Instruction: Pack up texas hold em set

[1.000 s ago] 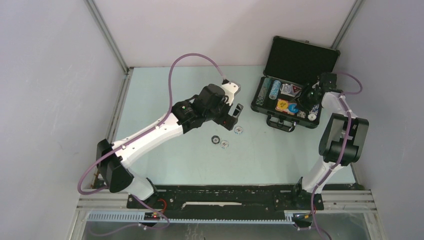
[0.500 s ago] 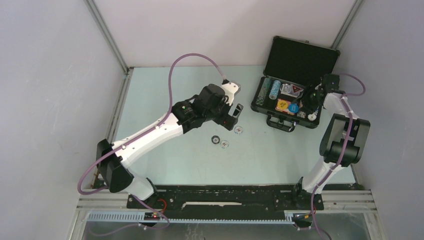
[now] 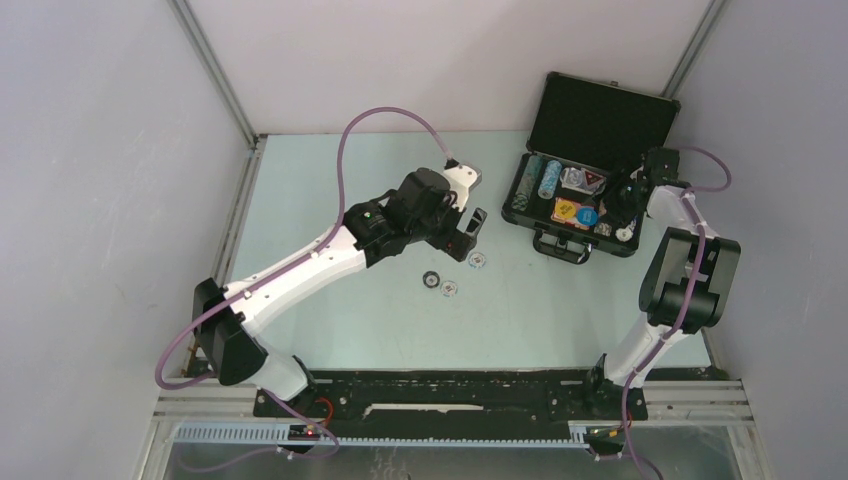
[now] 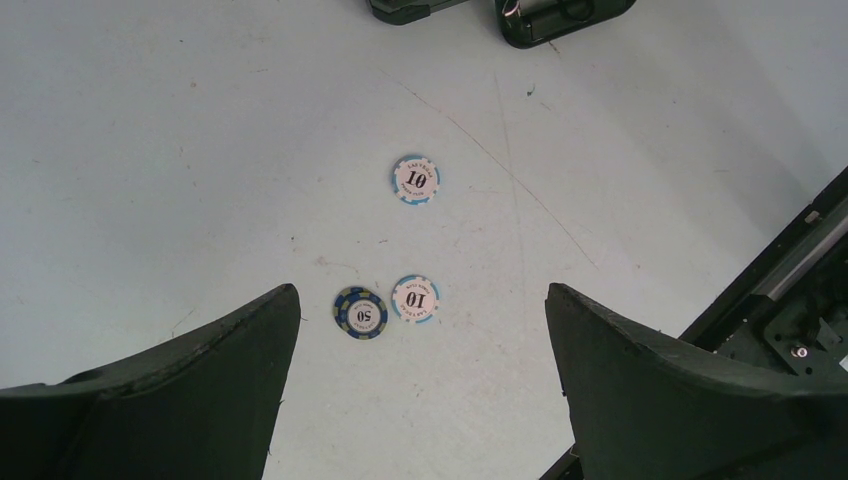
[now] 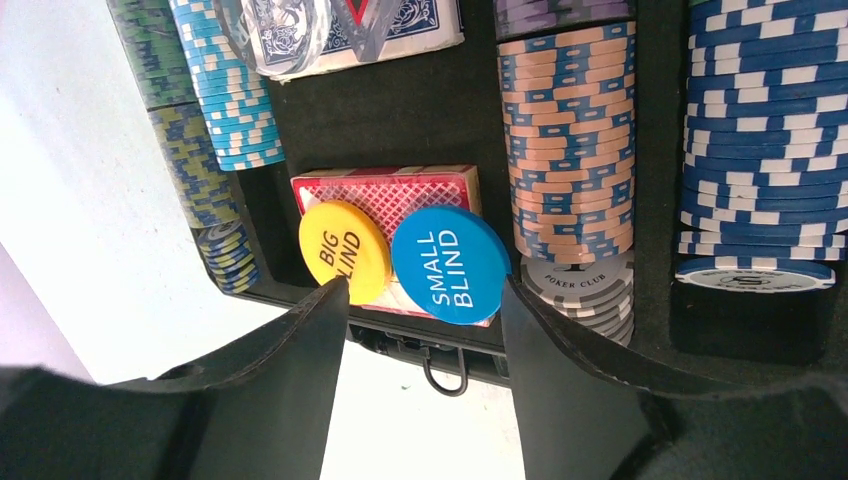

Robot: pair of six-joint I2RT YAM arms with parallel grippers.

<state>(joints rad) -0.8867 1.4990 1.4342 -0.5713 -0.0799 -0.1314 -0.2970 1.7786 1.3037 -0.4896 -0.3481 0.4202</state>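
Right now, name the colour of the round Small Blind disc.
Blue disc, white lettering; right wrist view.

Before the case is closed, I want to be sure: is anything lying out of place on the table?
Yes. Three chips lie flat on the table, outside the open case: a dark 50 chip beside a white 10 chip, and a second 10 chip apart, nearer the case. Other chips sit in rows inside it.
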